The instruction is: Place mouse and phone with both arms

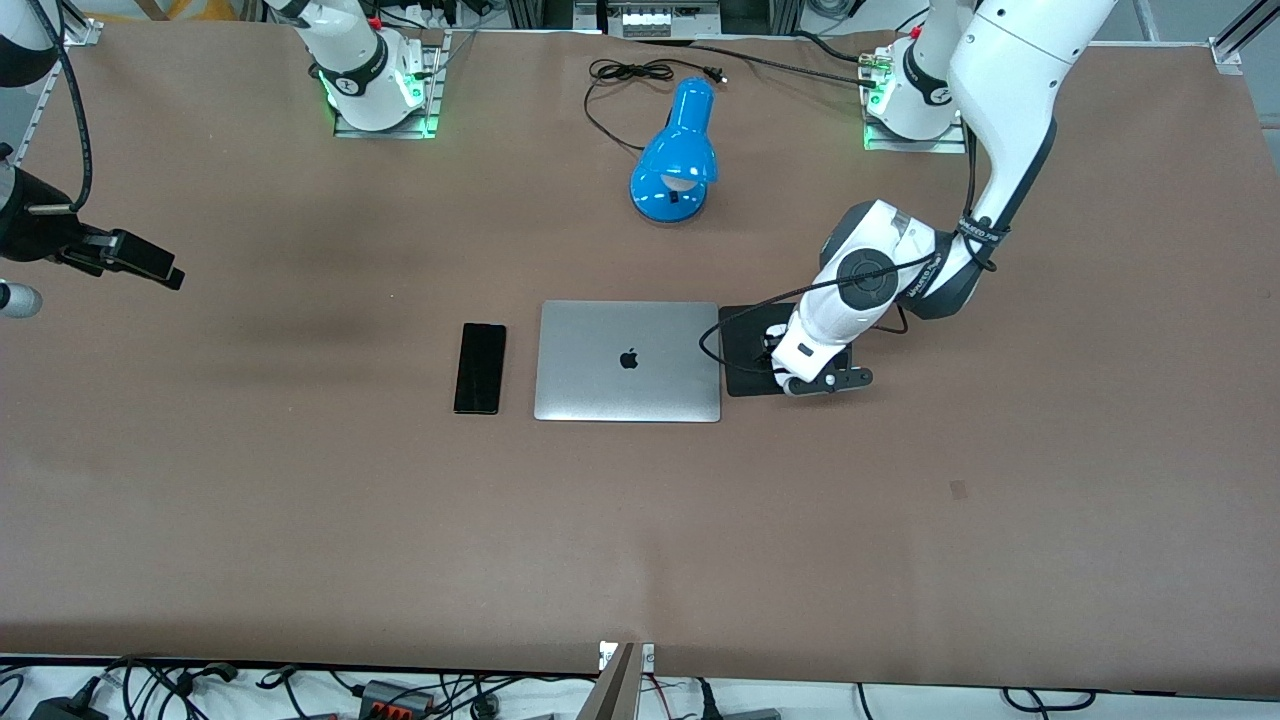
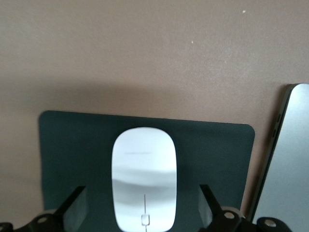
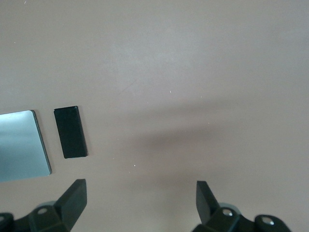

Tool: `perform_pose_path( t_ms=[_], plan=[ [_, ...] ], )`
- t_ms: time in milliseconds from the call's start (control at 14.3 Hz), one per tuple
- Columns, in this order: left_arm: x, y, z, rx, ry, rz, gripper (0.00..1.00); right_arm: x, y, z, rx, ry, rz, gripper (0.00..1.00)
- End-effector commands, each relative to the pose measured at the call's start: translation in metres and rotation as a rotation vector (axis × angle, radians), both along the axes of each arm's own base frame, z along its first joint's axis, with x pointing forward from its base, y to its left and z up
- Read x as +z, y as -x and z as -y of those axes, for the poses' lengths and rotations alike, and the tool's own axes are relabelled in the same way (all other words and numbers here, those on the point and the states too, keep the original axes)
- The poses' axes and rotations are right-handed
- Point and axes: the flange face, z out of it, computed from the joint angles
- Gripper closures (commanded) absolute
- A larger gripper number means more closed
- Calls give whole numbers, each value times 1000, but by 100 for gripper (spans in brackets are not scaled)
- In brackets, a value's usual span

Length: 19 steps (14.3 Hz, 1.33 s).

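Looking nearly finished: mouse [image 2: 144, 181] lying on the mouse pad [image 2: 72, 145] beside the closed laptop [image 1: 627, 361], toward the left arm's end of the table [image 1: 900, 560]; phone [image 1: 480, 367] lying flat beside the laptop's edge toward the right arm's end. Left gripper [image 2: 144, 205] hovering low over the mouse, fingers apart, not clamping it. Right gripper [image 3: 141, 200] waiting high over bare table, fingers apart, holding nothing. Probably only retreating left.

Front view looks down from high across the table [image 1: 300, 520]; left wrist camera sits close over the pad [image 2: 63, 140], right wrist camera higher; all three show the laptop [image 1: 627, 360]
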Motion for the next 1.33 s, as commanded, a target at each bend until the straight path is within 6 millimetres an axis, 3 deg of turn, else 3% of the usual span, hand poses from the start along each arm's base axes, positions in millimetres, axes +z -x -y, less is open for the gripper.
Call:
perform_pose_path(
  t_ms=[0, 280, 420, 561, 771, 911, 1051, 1191, 1261],
  plan=[
    [54, -24, -5, -54, -94, -18, 0, 6, -1, 1, 12, 5, 0, 0],
    [141, -70, -34, -305, -216, -45, 0, 6, -1, 1, 18, 6, -2, 0],
    [188, -89, -64, -426, -211, -68, 0, 6, -1, 1, 18, 7, -2, 0],
    [242, -95, -107, -484, -188, -98, 0, 6, -1, -1, 28, 26, -2, 0],
    [312, -78, -157, -438, -112, -96, 0, 6, -1, -2, 35, 44, -3, 0],
    [331, -56, -198, -337, 65, -175, 0, 4, -2, -2, 37, 42, -6, 0],
    [356, -29, -208, -258, 86, -169, 0, 4, -2, -2, 37, 42, -6, 0],
    [382, -20, -235, -173, 77, -1, 0, 4, -2, -2, 35, 42, -6, 0],
    [391, -7, -239, -159, 93, 50, 0, 4, -2, -3, 35, 42, -6, 0]
  ],
)
